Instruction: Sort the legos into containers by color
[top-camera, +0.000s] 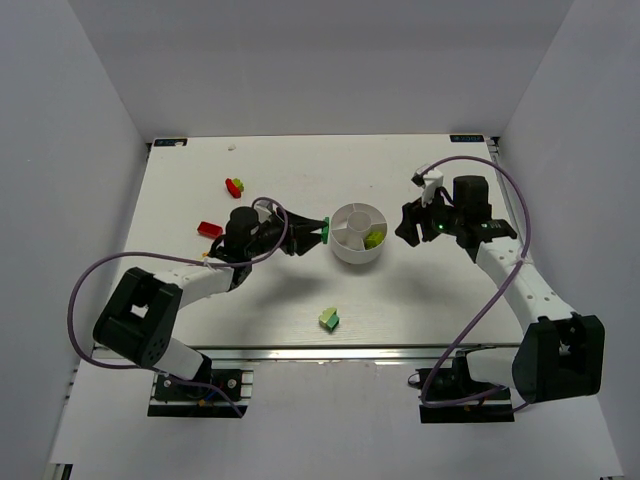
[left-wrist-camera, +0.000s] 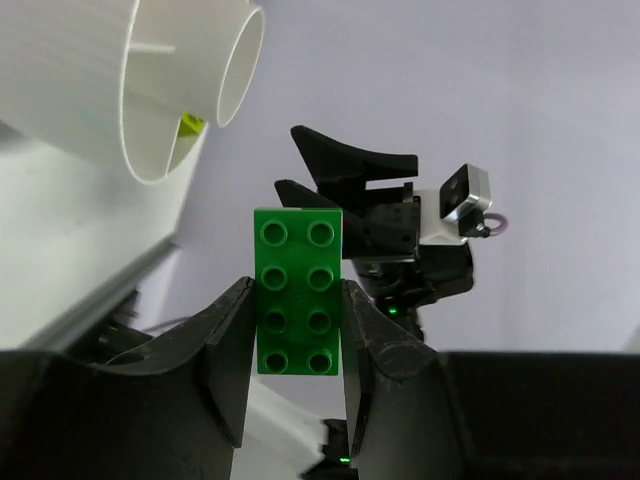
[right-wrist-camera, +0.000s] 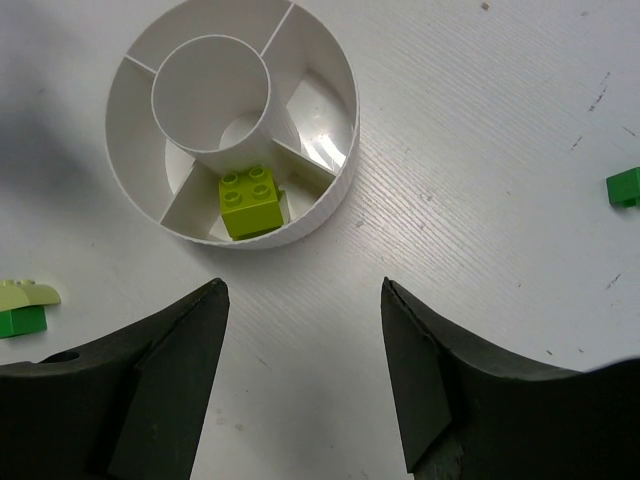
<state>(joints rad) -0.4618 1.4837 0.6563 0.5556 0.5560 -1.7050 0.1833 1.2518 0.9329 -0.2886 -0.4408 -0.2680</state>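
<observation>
— What's on the table (top-camera: 300, 290)?
— A dish (top-camera: 357, 257) sits in the middle, with a gripper on each side of it.
— Their state?
— The left gripper (top-camera: 322, 231) clamps a green brick (left-wrist-camera: 297, 300) just beside the dish's wall. The right gripper (right-wrist-camera: 304, 295) is spread wide near the dish, holding nothing.
— Other bricks?
— A lime brick (right-wrist-camera: 249, 201) lies in the wedge on the right gripper's side. A red brick (top-camera: 210, 228) and a green pair (top-camera: 329, 319) lie loose on the table.
</observation>
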